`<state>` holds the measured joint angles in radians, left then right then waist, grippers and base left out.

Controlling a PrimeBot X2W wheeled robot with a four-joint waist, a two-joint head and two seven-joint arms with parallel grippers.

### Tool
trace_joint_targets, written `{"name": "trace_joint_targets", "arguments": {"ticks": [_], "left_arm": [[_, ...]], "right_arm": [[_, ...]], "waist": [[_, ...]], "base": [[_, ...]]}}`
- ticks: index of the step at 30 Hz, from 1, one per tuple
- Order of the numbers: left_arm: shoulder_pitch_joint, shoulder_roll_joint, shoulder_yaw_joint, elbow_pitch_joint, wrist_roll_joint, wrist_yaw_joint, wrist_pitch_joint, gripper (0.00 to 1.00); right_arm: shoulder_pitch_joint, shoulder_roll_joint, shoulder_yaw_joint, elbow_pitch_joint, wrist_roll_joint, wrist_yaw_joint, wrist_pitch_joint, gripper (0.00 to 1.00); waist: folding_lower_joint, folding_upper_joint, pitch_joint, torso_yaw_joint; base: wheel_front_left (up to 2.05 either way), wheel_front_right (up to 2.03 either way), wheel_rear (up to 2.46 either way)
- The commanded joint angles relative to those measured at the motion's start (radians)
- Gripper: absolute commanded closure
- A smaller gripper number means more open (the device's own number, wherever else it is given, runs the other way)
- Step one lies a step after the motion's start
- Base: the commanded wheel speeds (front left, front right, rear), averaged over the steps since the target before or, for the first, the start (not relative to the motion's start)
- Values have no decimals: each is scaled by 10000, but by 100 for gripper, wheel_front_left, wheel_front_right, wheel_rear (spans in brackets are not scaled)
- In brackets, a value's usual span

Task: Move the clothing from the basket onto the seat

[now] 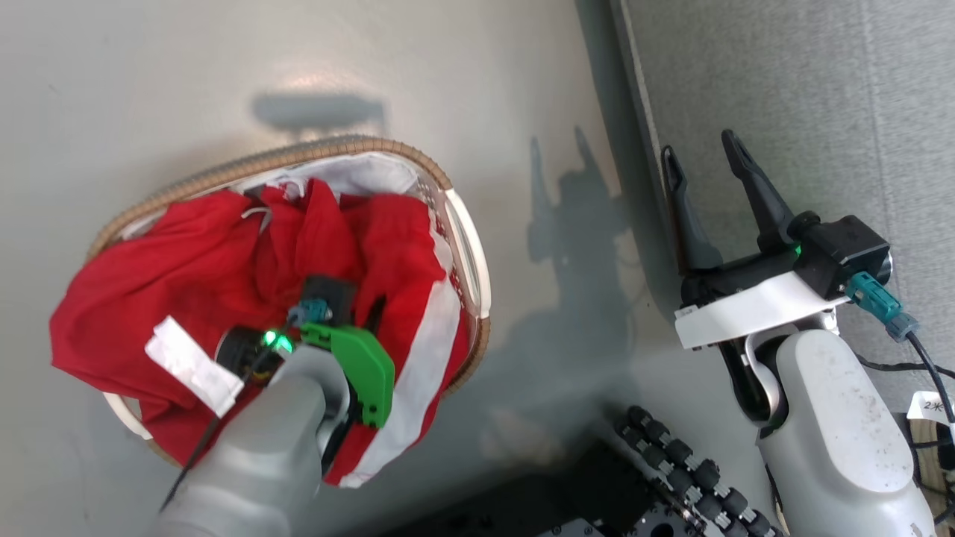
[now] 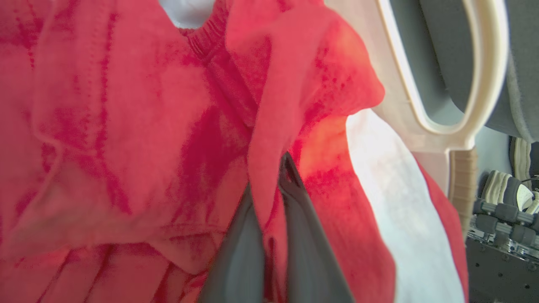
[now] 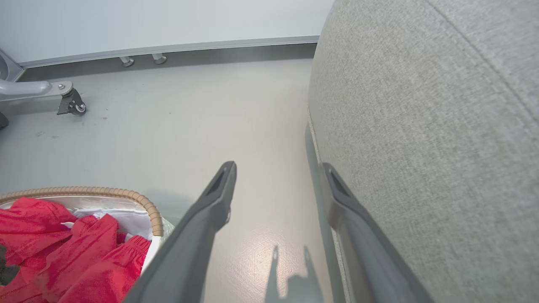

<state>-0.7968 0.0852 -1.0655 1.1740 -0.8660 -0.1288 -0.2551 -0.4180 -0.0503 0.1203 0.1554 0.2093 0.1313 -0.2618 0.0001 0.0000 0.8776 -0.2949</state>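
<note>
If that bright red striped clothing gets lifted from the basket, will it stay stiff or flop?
Probably floppy: the bright red clothing lies crumpled in folds. Pinched by one fold in the left gripper, it would likely dangle. Thin fabric, so probably light.

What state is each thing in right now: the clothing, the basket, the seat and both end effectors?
clothing: crumpled in the basket, spilling over its rim.
basket: upright on the floor, full.
seat: no clothing on the part in view.
left end effector: shut on a fold of the clothing.
right end effector: open, empty, next to the seat.
</note>
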Motion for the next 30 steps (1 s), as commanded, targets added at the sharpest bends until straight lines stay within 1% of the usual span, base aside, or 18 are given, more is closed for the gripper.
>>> {"name": "trace_joint_targets", "arguments": {"ticks": [1,6,7,11,15,19,25,30], "left_arm": [[340,136,-29,-36,-64,-30,-47,100],[952,231,156,-421,-289,-30,-107,100],[1039,313,185,-521,-116,-30,-107,100],[1601,322,471,-1046,362,-30,-104,100],[2289,257,1305,-1943,993,63,-108,100],[3226,154,2385,-2932,1885,308,-95,100],[4252,-21,3599,-3900,3021,168,-98,100],[4815,-176,4643,-4683,3611,75,-98,100]], "right_arm": [[200,-23,-8,115,87,-10,-47,0],[487,-23,56,373,110,-10,-47,0],[563,-26,81,419,101,-10,-47,0],[870,-26,89,595,68,-10,-47,0],[1271,-40,23,725,4,-10,-47,0],[1719,-98,-86,842,63,-10,-47,0],[2315,-186,-36,957,-64,-10,-47,0],[2733,-189,-11,1023,-216,-10,-47,0]], "waist": [[-1,0,-989,88],[-1,0,-2220,232],[-1,0,-2452,276],[-1,0,-3336,498],[-1,0,-4267,792],[-1,0,-5188,1181],[-1,0,-6292,1697],[-1,0,-6968,1976]], "base": [[0,0,0],[0,0,0],[0,0,0],[0,0,0],[0,0,0],[0,0,0],[0,0,0],[0,0,0]]}}
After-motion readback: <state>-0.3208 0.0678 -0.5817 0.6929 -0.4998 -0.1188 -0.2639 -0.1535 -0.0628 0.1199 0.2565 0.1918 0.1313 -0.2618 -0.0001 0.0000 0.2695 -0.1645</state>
